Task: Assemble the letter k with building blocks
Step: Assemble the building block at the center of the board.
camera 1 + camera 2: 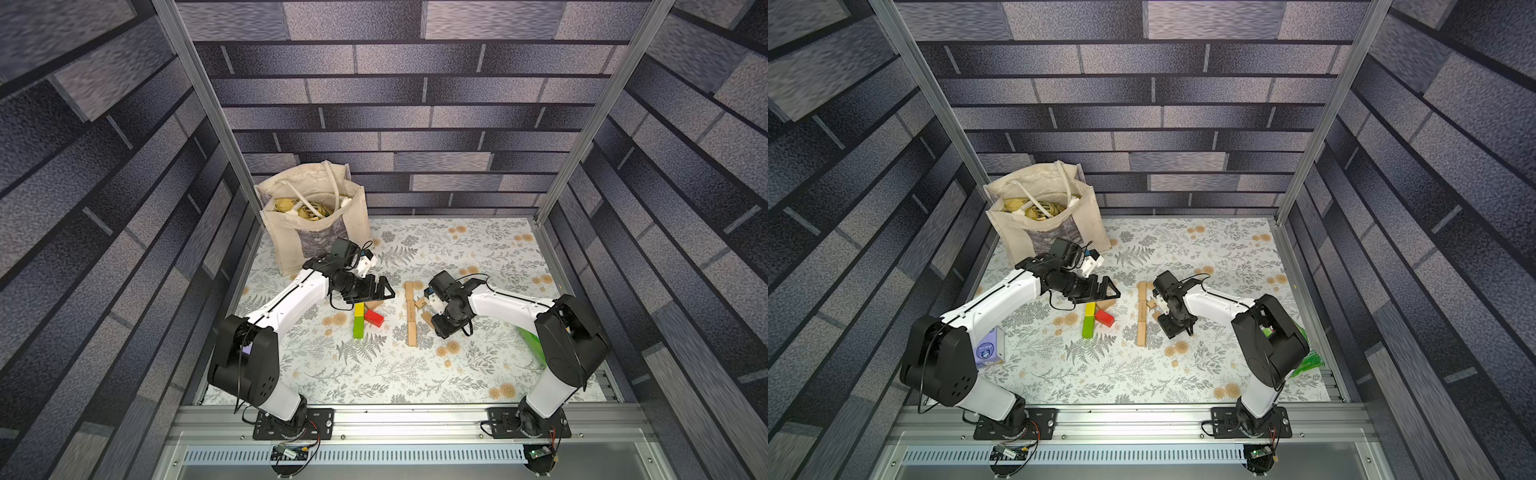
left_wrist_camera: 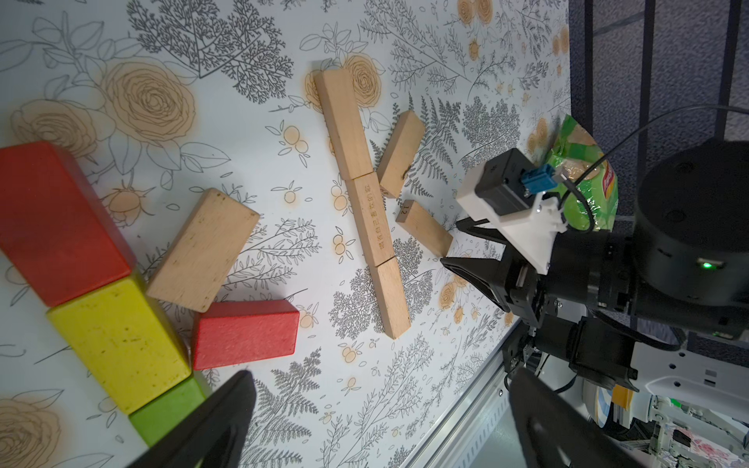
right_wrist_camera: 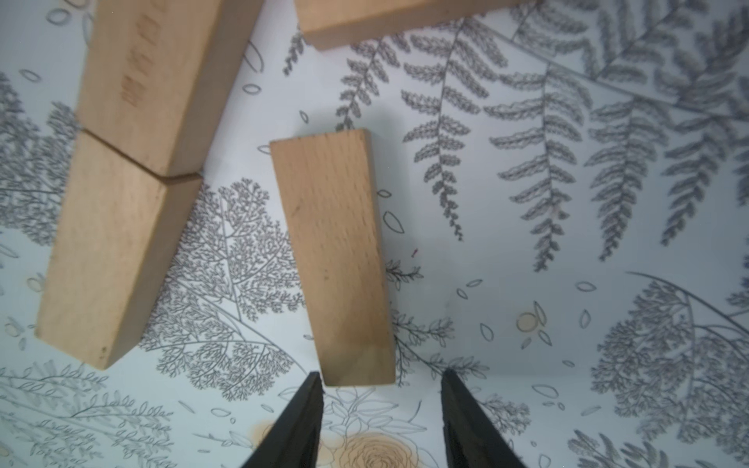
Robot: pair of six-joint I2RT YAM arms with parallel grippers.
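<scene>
Two groups of building blocks are laid out near the middle of the flower-printed worktop [image 1: 399, 374]. Toward the right arm, three plain bars [image 2: 371, 219] are set end to end in one straight line. On the side of that line facing the right arm, two further plain bars are placed at a slant. The farther slanted bar [image 2: 401, 154] is set close beside the line's middle, and the nearer slanted bar [image 3: 336, 255] is left a little apart from it.

The right end effector [image 3: 381, 389] is held low at the outer end of the nearer slanted bar. Its fingers are parted wider than the bar, so nothing is pinched; one fingertip [image 3: 314, 385] is seen at the bar's corner.

Toward the left arm, a red block [image 2: 52, 223], a yellow block [image 2: 117, 332] and a green block [image 2: 170, 409] are lined up end to end. A broad plain block [image 2: 202, 249] and a second red block [image 2: 247, 334] are angled off close against the yellow one.

The left end effector [image 2: 383, 389] is held above this coloured group, spread wide and empty.

A cloth tote bag [image 1: 316, 232] is stood at the far left corner. A green crisp packet [image 2: 583, 182] is partly hidden behind the right arm.
</scene>
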